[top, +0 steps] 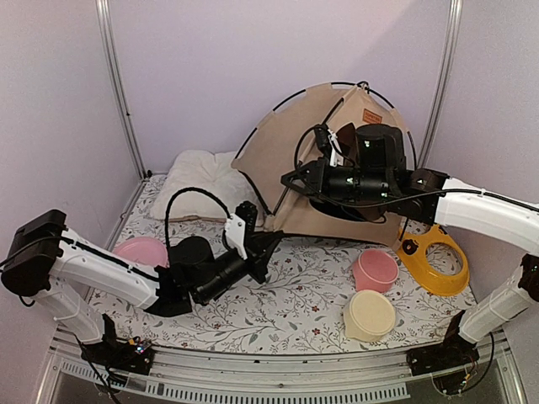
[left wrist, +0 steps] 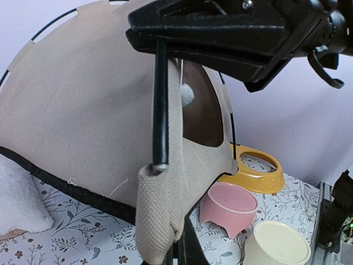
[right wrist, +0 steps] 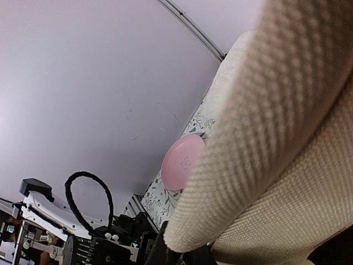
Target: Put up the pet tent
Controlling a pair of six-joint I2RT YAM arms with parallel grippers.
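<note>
The pet tent (top: pixel 286 151), tan fabric on thin black poles, stands half raised at the back, its brown label patch (top: pixel 371 117) near the top. My left gripper (top: pixel 271 244) is low at the tent's front corner. In the left wrist view it (left wrist: pixel 177 251) is shut on the woven corner pocket (left wrist: pixel 160 210), and a black pole (left wrist: pixel 160 110) ends in that pocket's mouth. The pole runs up into my right gripper (left wrist: pixel 160 47), which is shut round it above the corner (top: pixel 290 179). A white pom-pom (left wrist: pixel 187 95) hangs by the doorway. In the right wrist view fabric (right wrist: pixel 265 138) hides most of the jaws.
A white cushion (top: pixel 198 181) lies at the back left and a pink plate (top: pixel 141 251) beside my left arm. A pink bowl (top: pixel 376 271), a cream bowl (top: pixel 370 315) and a yellow ring stand (top: pixel 434 257) sit at the right front. Walls close in on three sides.
</note>
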